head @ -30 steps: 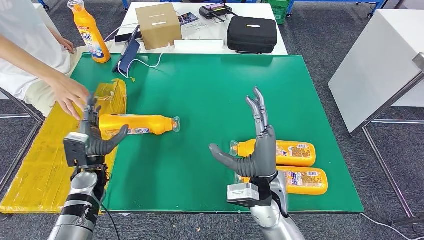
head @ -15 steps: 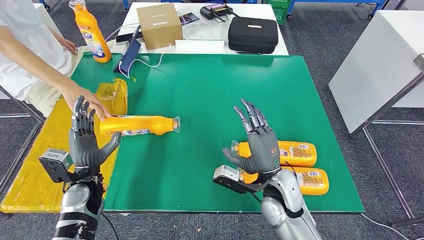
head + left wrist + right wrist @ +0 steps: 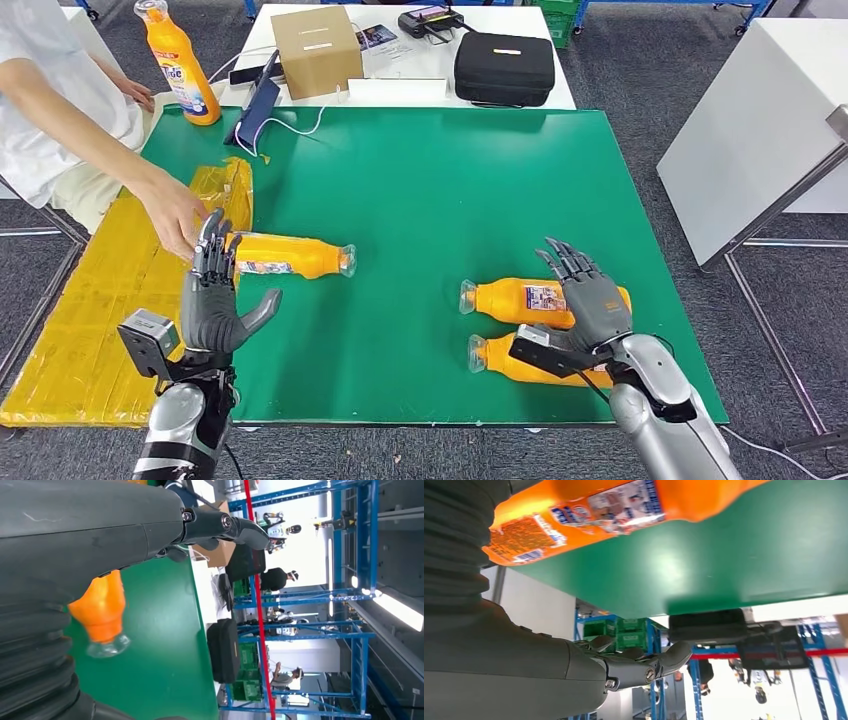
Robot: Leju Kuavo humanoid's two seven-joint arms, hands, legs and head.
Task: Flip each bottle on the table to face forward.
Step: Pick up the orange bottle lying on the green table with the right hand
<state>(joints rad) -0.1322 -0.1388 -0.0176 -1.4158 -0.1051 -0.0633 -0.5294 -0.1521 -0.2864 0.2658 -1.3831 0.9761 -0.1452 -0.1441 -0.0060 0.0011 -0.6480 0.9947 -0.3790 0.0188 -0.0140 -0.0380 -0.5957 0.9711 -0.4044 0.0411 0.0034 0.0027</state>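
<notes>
Three orange plastic bottles lie on their sides on the green table top [image 3: 420, 180]. The left orange bottle [image 3: 290, 254] rests at the table's left edge, clear cap pointing right; a person's hand [image 3: 178, 212] touches its base, probably setting or steadying it there for the robot. The robot's left hand [image 3: 218, 300] hovers just near of that bottle, fingers spread and holding nothing, seemingly just waiting. On the right, a far orange bottle [image 3: 525, 299] with its label up and a near orange bottle [image 3: 510, 362] lie side by side, caps pointing left. The right hand [image 3: 588, 305] hangs over their base ends, fingers apart and gripping nothing, apparently poised to roll one. An upright orange bottle [image 3: 180, 65] stands far left.
</notes>
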